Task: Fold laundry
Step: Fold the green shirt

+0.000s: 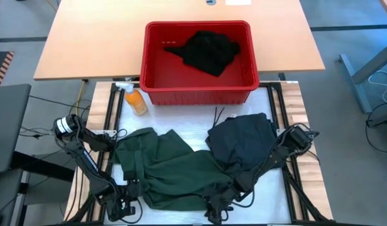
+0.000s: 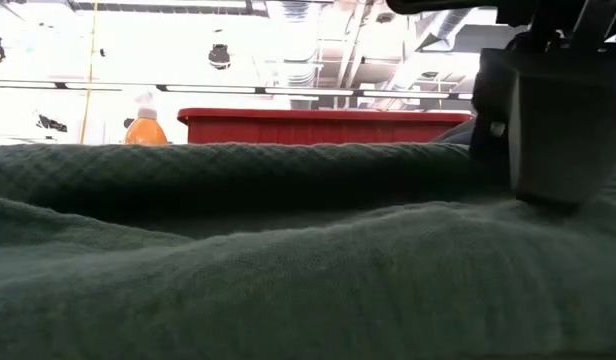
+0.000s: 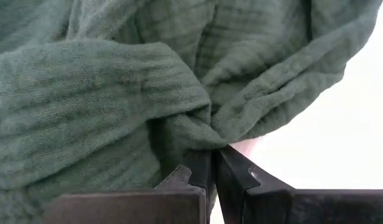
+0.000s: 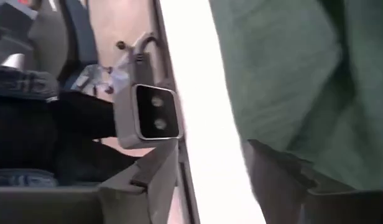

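On the white table [image 1: 200, 129], ribbed green cloth [image 1: 168, 169] lies rumpled.

This looks like a robotics lab or workshop. A wooden desk [image 1: 181, 37] stands on a grey floor [image 1: 350, 125], loose cables [image 1: 379, 81] trail beside it, and a small camera unit [image 4: 155, 115] sits at the desk edge. Overhead, what seem to be exposed ducts [image 2: 328, 45] and strip lights show.

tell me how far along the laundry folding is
Early. The green garment lies rumpled and the dark garment lies fairly flat beside it, perhaps folded. The left gripper pinches green cloth; the right gripper is open. A black garment waits in the red basket.
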